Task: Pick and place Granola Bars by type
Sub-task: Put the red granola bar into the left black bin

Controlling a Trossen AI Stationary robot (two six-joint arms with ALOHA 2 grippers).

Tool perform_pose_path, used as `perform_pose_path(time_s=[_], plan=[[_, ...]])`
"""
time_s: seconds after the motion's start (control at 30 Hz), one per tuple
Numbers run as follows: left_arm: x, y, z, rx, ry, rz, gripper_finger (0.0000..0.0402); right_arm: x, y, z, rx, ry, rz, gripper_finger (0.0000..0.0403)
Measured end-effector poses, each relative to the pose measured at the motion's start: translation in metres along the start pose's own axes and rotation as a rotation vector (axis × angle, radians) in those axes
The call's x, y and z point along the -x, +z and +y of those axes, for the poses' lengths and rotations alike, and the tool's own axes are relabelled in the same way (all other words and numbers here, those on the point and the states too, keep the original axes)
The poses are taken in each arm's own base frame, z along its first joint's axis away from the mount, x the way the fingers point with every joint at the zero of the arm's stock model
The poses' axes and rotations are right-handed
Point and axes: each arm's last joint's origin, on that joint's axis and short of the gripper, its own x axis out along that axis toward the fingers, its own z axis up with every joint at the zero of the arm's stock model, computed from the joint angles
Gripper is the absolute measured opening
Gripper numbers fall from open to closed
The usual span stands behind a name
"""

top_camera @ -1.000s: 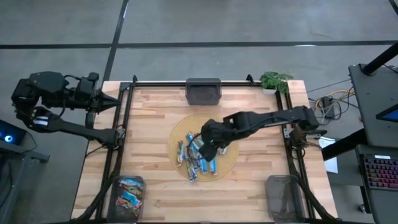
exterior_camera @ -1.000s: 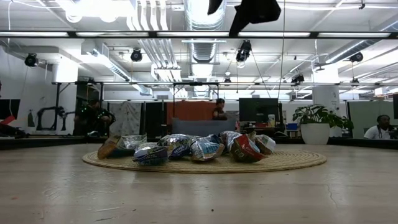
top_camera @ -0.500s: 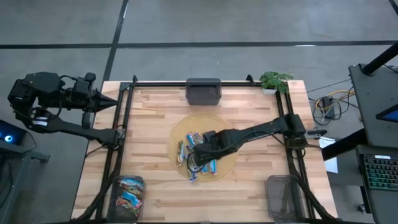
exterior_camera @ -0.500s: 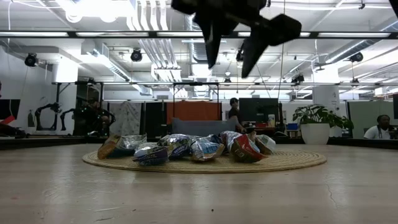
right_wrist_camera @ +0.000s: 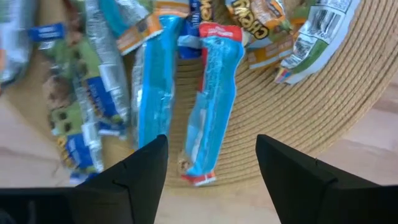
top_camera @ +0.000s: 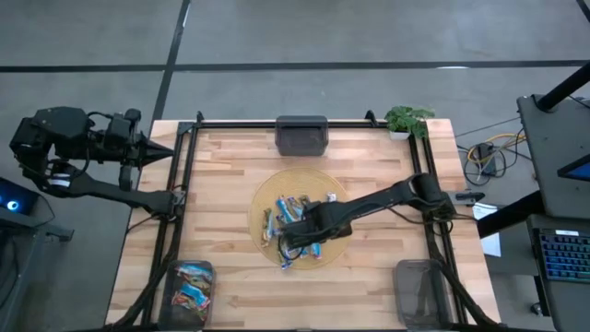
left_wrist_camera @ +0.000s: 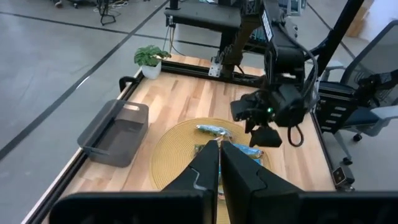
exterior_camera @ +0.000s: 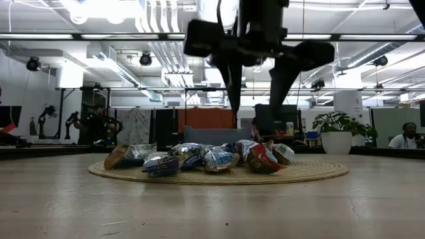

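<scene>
A heap of foil-wrapped Granola Bars (top_camera: 277,224) (exterior_camera: 199,158) in blue, blue-white and orange-brown lies on a round woven mat (top_camera: 263,198). My right gripper (top_camera: 297,231) (exterior_camera: 255,109) hangs open above the heap, its fingers pointing down and clear of the wrappers. In the right wrist view its fingers stand on either side of a bright blue bar with red ends (right_wrist_camera: 211,106), with a second blue bar (right_wrist_camera: 152,87) beside it. My left gripper (top_camera: 166,150) (left_wrist_camera: 219,149) waits shut above the table's left edge.
A grey bin (top_camera: 301,135) sits at the far edge. A bin (top_camera: 189,286) at the near left corner holds a few bars, and another bin (top_camera: 419,288) stands at the near right. A small plant (top_camera: 408,120) is in the far right corner. Bare wood surrounds the mat.
My right gripper has moved toward the table's near left, over the heap, and come down until its open fingers hang just above the bars. The bars have stayed where they were.
</scene>
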Motion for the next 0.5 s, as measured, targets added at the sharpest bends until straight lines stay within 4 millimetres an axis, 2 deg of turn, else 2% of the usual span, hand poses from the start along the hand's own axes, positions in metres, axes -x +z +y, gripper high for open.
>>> perform_pose_path(time_s=[0.23, 0.5], plan=[[0.0, 0.0, 0.0, 0.027, 0.001, 0.0, 0.0, -0.021, -0.002, 0.006, -0.062, 0.025, 0.002, 0.023], [0.0, 0.0, 0.0, 0.046, 0.0, -0.001, 0.0, -0.037, -0.002, -0.002, -0.113, -0.012, -0.002, 0.0225]])
